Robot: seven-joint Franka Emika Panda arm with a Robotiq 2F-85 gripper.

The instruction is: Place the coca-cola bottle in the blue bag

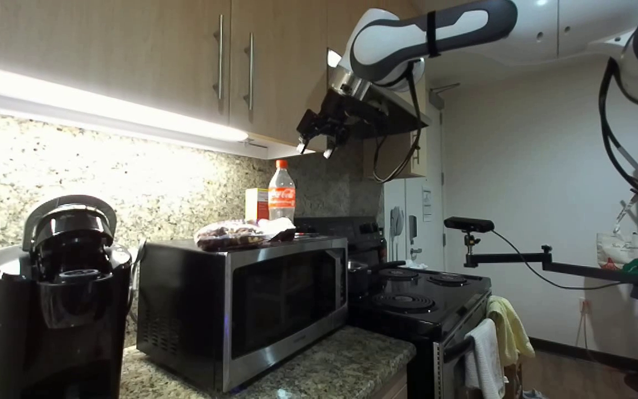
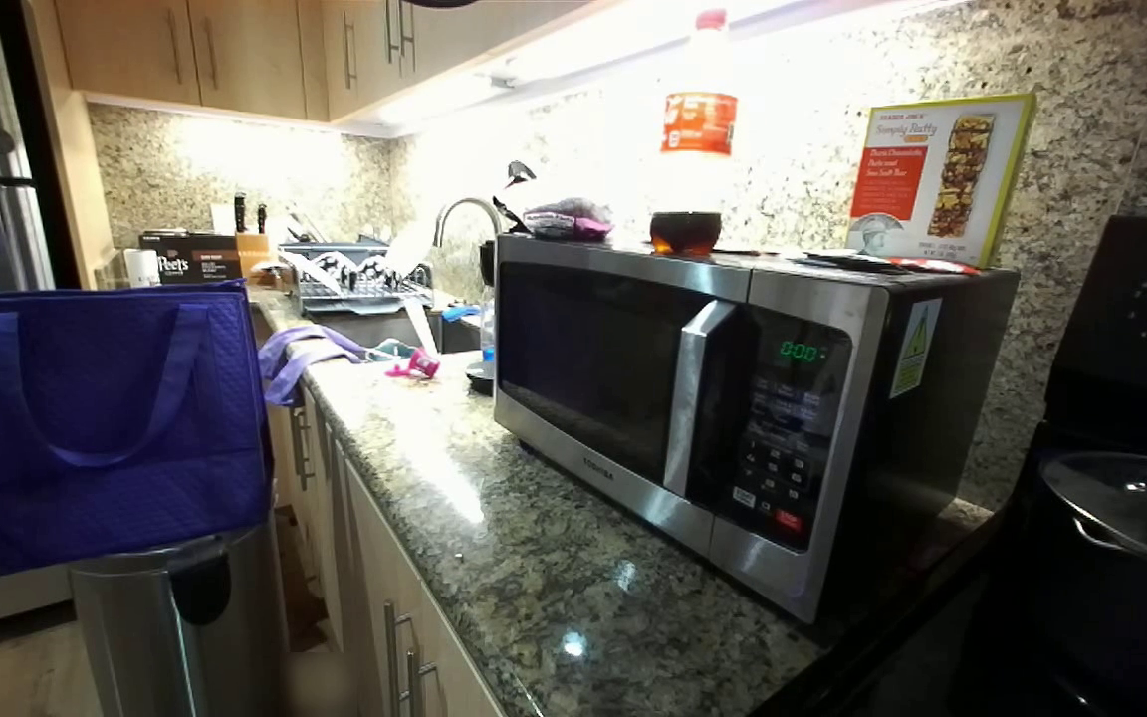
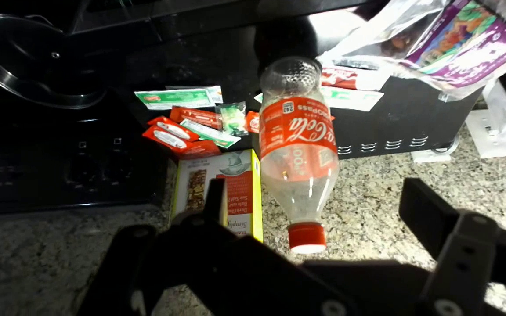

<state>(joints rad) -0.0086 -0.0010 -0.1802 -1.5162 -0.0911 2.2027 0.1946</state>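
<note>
The white arm (image 1: 394, 44) — grey-trimmed — has black cables (image 1: 418, 123).

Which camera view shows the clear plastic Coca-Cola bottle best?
The wrist view: the clear plastic Coca-Cola bottle shows largest, red cap and white-lettered red label distinct. In an exterior view the bottle is smaller, base hidden by crumpled plastic packaging; in an exterior view, cap and label show, but glare swallows the clear plastic between.

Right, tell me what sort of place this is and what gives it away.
A kitchen, probably in someone's home: there is a stove with coil burners, a microwave, and what looks like a coffee maker.
</note>
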